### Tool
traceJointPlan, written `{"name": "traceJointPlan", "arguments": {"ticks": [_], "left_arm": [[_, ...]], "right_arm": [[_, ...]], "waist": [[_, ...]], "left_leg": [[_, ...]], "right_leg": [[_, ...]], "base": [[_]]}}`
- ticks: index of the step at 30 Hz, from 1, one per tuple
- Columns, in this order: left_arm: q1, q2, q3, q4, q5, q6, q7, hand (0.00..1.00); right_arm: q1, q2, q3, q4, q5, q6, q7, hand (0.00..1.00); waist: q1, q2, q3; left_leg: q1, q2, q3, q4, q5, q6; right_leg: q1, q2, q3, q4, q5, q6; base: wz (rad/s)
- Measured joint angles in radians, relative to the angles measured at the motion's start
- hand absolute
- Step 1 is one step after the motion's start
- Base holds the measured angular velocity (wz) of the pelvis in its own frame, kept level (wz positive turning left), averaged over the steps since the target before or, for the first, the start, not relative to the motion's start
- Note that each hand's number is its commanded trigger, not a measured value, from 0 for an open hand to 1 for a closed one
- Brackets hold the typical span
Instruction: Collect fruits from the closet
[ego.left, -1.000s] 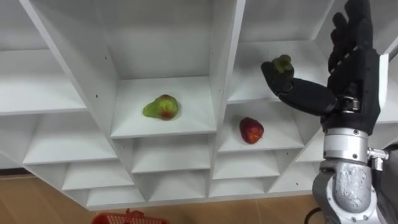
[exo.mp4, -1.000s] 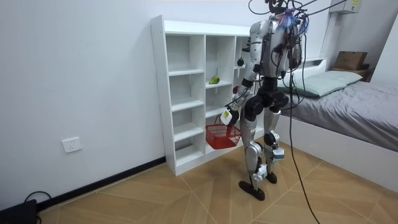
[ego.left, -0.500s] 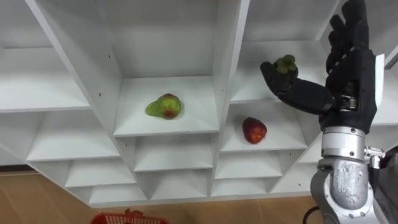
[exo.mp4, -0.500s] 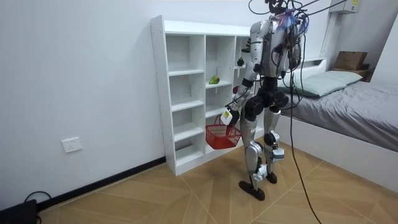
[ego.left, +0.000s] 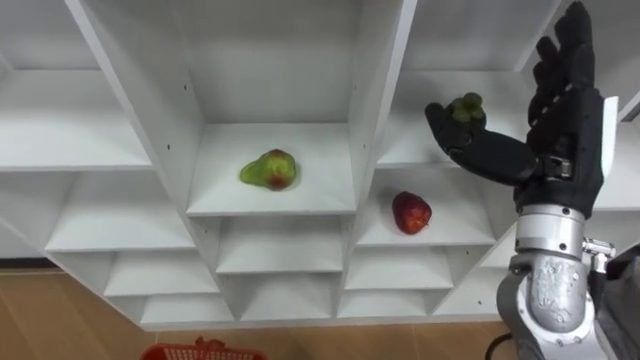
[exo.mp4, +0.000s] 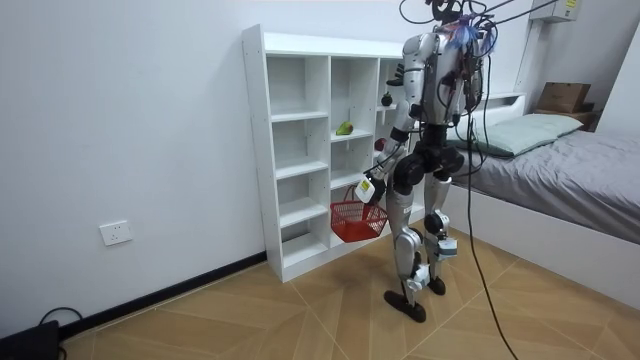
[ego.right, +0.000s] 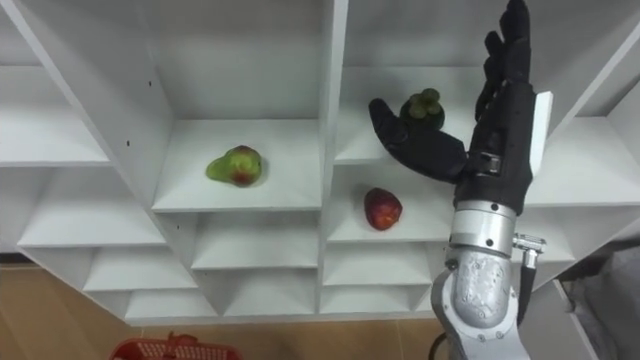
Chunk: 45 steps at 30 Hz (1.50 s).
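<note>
My right hand (ego.left: 560, 130) is raised in front of the white closet (ego.left: 375, 120), open, with the fingers straight up and the thumb stretched left. A dark round fruit with a green cap (ego.left: 464, 107) sits on an upper right shelf just above that thumb; I cannot tell whether they touch. A red apple (ego.left: 411, 212) lies on the shelf below it. A green and red pear (ego.left: 269, 169) rests in the middle compartment. In the room view my left hand (exo.mp4: 366, 188) hangs low, shut on the handle of a red basket (exo.mp4: 357, 220).
I stand close to the closet (exo.mp4: 290, 150), facing it, on a wooden floor. The other compartments hold nothing. A bed (exo.mp4: 560, 170) stands behind me at the room view's right. The basket's rim (ego.left: 200, 352) shows at the bottom of the left eye view.
The eye view has shifted slightly, so the shelves sit a little more to the right. My right hand stays by the dark fruit, open as before.
</note>
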Motion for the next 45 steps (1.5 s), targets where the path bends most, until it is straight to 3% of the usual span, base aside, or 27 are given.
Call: {"name": "traceJointPlan", "arguments": {"ticks": [12, 21, 25, 29, 34, 45], "left_arm": [[0.004, 0.0, 0.002, -0.016, 0.004, 0.003, 0.0, 1.0], [0.006, 0.003, 0.018, -0.02, 0.008, 0.042, -0.001, 1.0], [0.038, 0.002, 0.047, -0.075, 0.01, 0.069, -0.018, 1.0], [0.049, 0.0, 0.058, -0.103, 0.008, 0.095, -0.021, 1.0], [0.063, -0.006, 0.074, -0.127, 0.009, 0.115, -0.016, 1.0], [0.067, -0.016, 0.078, -0.134, 0.006, 0.131, 0.019, 1.0]], "right_arm": [[-0.006, -0.002, -0.002, 0.03, 0.001, 0.001, -0.015, 0.0], [-0.028, -0.015, -0.003, 0.109, 0.022, 0.013, -0.001, 0.0], [-0.033, -0.022, -0.011, 0.152, 0.076, 0.094, 0.061, 0.0], [-0.041, -0.026, -0.02, 0.159, 0.195, 0.12, 0.097, 0.0], [-0.061, -0.026, -0.025, 0.198, 0.25, 0.143, 0.119, 0.0], [-0.097, -0.026, -0.042, 0.279, 0.26, 0.145, 0.162, 0.0]], "waist": [[0.002, -0.001, 0.0045], [0.0, -0.002, 0.0047], [0.0, -0.002, 0.0047], [-0.002, -0.002, 0.0042], [-0.002, -0.003, 0.0042], [0.0, -0.005, 0.002]], "left_leg": [[-0.004, -0.001, -0.028, 0.0, 0.0, 0.0], [0.001, -0.001, -0.043, 0.0, 0.0, 0.0], [0.0, -0.002, -0.043, 0.0, 0.0, 0.0], [0.001, -0.002, -0.044, 0.002, 0.0, 0.0], [0.002, -0.004, -0.045, 0.004, 0.001, 0.001], [0.003, -0.004, -0.044, 0.015, 0.001, 0.001]], "right_leg": [[0.01, -0.003, -0.025, -0.012, 0.0, 0.0], [0.025, -0.003, -0.038, -0.017, 0.0, 0.0], [0.024, -0.005, -0.042, -0.017, 0.0, 0.0], [0.028, -0.007, -0.048, -0.017, 0.0, 0.0], [0.037, -0.009, -0.052, -0.019, -0.001, 0.001], [0.043, -0.012, -0.055, -0.017, -0.001, 0.002]], "base": [[0.05], [0.05], [0.0], [0.01], [0.02], [0.01]]}}
